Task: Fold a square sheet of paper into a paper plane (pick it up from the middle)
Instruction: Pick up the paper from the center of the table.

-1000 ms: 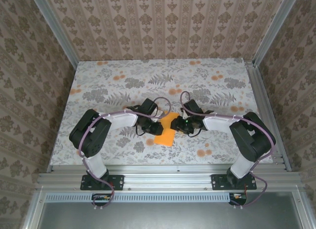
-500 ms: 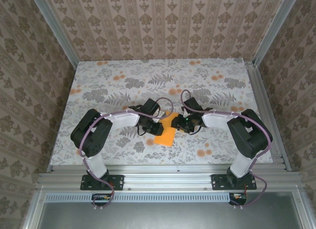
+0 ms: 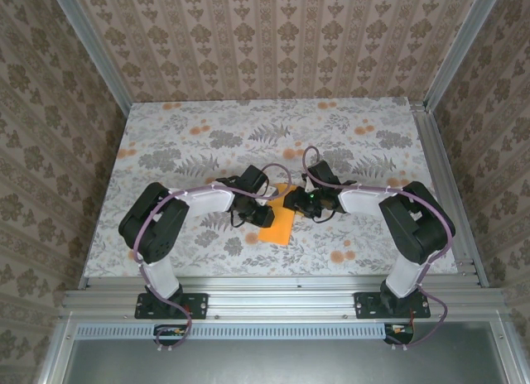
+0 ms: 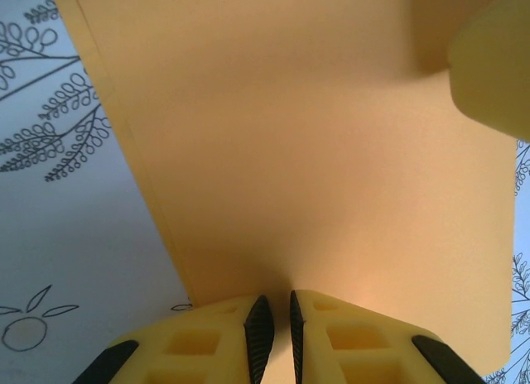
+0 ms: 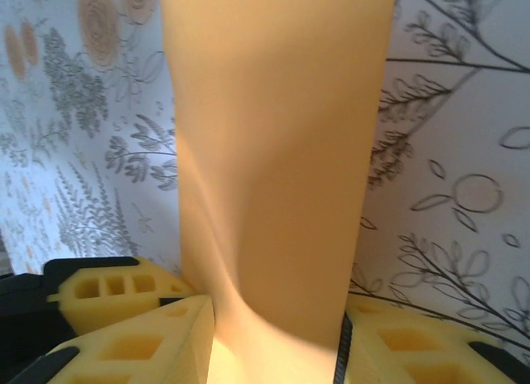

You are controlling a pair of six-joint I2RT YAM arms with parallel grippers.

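Starting on the left, I'm watching the left gripper [image 3: 266,213] from above, sitting at the left edge of the square sheet of paper [image 3: 277,227], which is lying folded into a narrower orange band near the middle of the grey floral cloth [image 3: 190,144], between the two arms. On the left wrist camera the left gripper [image 4: 274,322] is pressing the paper to the table from above, its dark pads [image 4: 259,328] almost pressed together with no paper between them. That is only a press from above, so I'm judging that any sideways pull is risking a slip or a tear right at the pads. Moving to the middle, the paper is looking bowed rather than flat, so a crease pressed now is likely to land off the centre line and leave the plane lopsided. Over on the right, the right gripper [image 3: 296,204] is meeting the sheet from the other side. On its own camera the right gripper [image 5: 275,343] is standing partly spread, with the orange band [image 5: 273,152] filling the gap and touching both fingers, which I'm reading as a clasp across its width. Squeezing harder there is threatening to buckle the band. If the two arms are pulling apart or twisting out of step, the layers could be sliding apart, or the sheet ripping between them.
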